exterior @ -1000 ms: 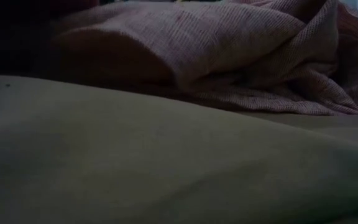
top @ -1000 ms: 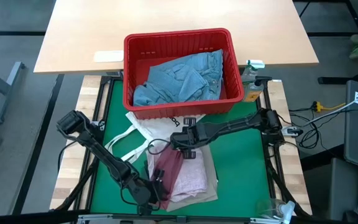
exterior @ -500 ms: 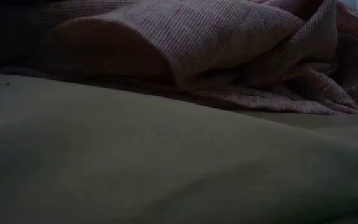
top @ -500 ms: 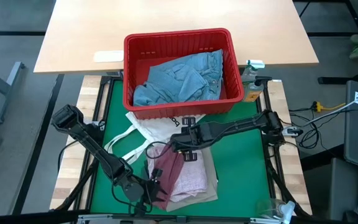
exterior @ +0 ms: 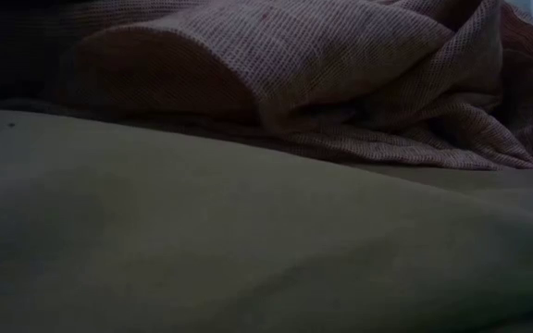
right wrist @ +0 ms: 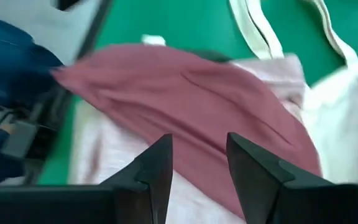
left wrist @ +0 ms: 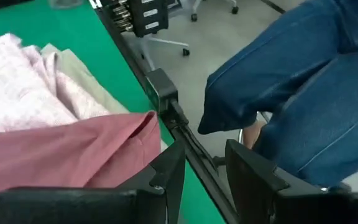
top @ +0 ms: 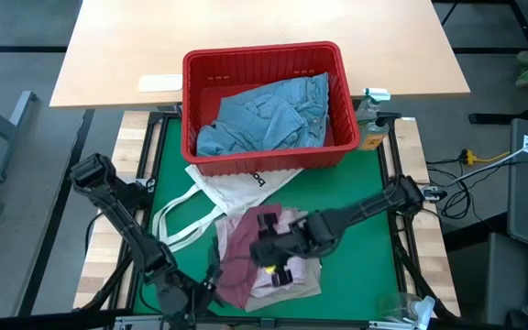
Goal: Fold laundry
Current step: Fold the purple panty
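So there's one pile of laundry near the front edge of the green mat (top: 374, 229): a mottled pink top (top: 282, 261) lying on beige trousers (top: 312, 278), with one darker pink garment (top: 241, 266) draped over the left side of the pile. One more piece, the light blue denim jeans (top: 269, 115), is sitting crumpled in the single red basket (top: 264, 60) at the back. One white tote bag (top: 232, 188) lies between the basket and the pile, its straps trailing out to the left. Two arms are in play. The left gripper (left wrist: 201, 174) is down at the front-left corner of the pile, right by the edge of the darker pink garment, fingers apart with nothing between them. The right gripper (right wrist: 197, 168) hangs over the middle of the pile, jaws spread too and not pinching any cloth as far as I can see. One person in blue jeans (left wrist: 316, 81) is beside the table.
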